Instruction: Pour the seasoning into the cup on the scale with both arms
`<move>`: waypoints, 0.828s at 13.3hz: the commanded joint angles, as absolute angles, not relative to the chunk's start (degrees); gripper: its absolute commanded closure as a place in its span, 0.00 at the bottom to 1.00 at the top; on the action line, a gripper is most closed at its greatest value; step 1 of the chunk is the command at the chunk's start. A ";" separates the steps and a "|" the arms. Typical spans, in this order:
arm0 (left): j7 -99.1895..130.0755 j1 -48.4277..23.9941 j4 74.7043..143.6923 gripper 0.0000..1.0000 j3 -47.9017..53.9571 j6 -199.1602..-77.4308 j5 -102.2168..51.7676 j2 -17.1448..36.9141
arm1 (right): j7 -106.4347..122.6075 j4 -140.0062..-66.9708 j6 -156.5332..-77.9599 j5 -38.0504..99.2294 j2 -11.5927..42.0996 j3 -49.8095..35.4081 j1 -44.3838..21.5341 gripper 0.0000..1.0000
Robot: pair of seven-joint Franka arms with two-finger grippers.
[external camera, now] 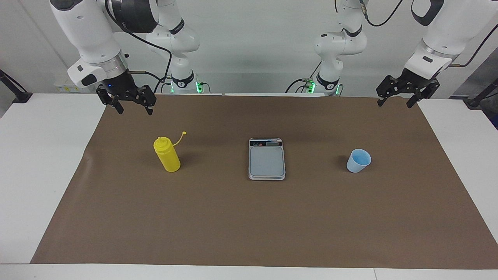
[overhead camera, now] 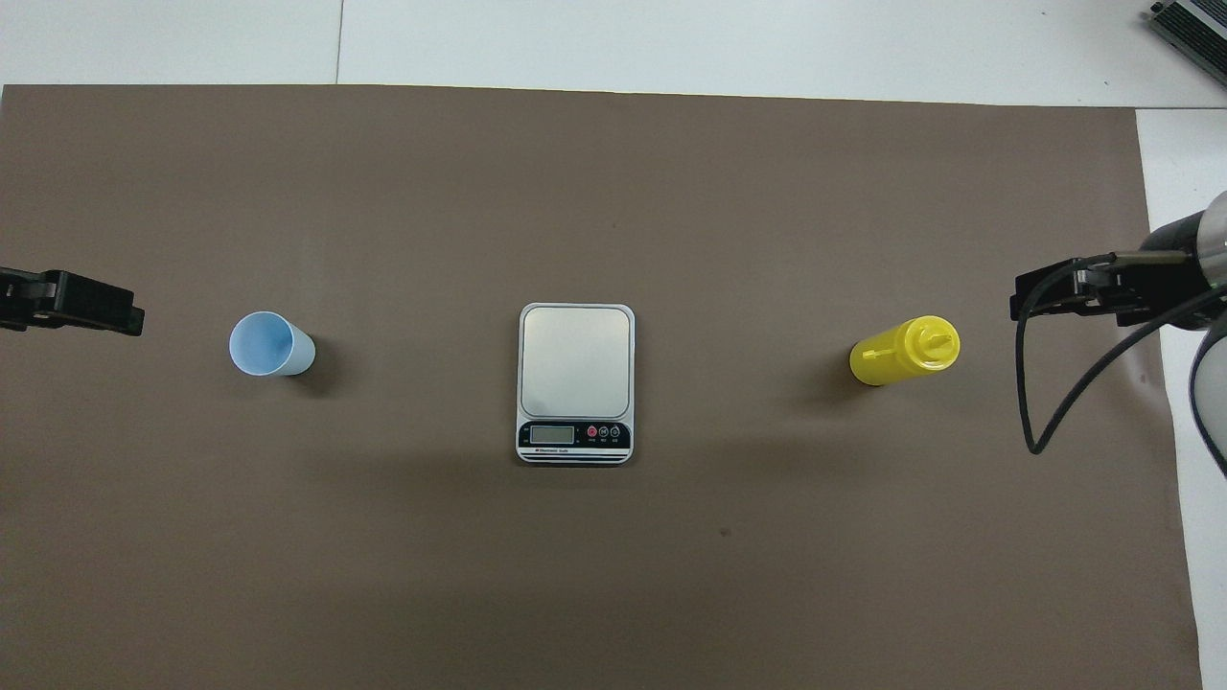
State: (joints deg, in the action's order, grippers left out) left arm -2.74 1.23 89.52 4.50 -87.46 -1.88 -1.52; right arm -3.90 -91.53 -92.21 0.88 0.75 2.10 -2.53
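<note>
Brown mat [external camera: 249,225] over white table [external camera: 42,175]. Scale [external camera: 267,161] sits mid-mat, display strip at the robots' end, plate bare.

Cup [external camera: 358,160] stands upright on mat toward L arm's end, well apart from scale, mouth up.

Bottle [external camera: 167,154] stands upright toward R arm's end, well apart from scale; small cap hangs off on its tether, nozzle uncovered.

L gripper [external camera: 397,101] hangs in air over the mat's L side, about midway along, jaws wide, holding nothing.

R gripper [external camera: 134,109] likewise up over its own side of the mat, jaws wide, empty.
</note>
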 commanded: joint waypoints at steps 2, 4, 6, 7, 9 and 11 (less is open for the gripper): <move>-3.25 1.32 89.91 0.00 4.83 -86.66 -0.89 -2.46 | -2.55 -92.02 -91.76 2.02 0.26 1.85 -1.85 0.00; -3.25 1.32 90.26 0.00 4.83 -86.92 -0.97 -2.55 | -2.55 -92.02 -91.76 2.02 0.26 1.93 -1.85 0.00; -3.08 1.32 90.96 0.00 4.83 -87.36 -0.97 -2.90 | -2.55 -92.02 -91.76 2.02 0.26 1.93 -1.85 0.00; -3.08 1.32 91.23 0.00 4.83 -87.71 -0.97 -2.99 | -2.55 -92.02 -91.76 2.02 0.26 1.85 -1.85 0.00; -2.73 1.49 93.33 0.00 4.92 -90.07 -1.05 -3.77 | -2.55 -92.02 -91.76 2.02 0.26 1.85 -1.85 0.00; -2.72 1.93 95.79 0.00 4.92 -92.97 -1.05 -3.87 | -2.55 -92.02 -91.76 2.02 0.26 1.93 -1.85 0.00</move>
State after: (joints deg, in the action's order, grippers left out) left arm -2.75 1.23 91.28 4.64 -89.34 -1.61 -1.69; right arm -3.90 -91.53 -92.21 0.89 0.75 2.10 -2.53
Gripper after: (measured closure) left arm 0.000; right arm 0.000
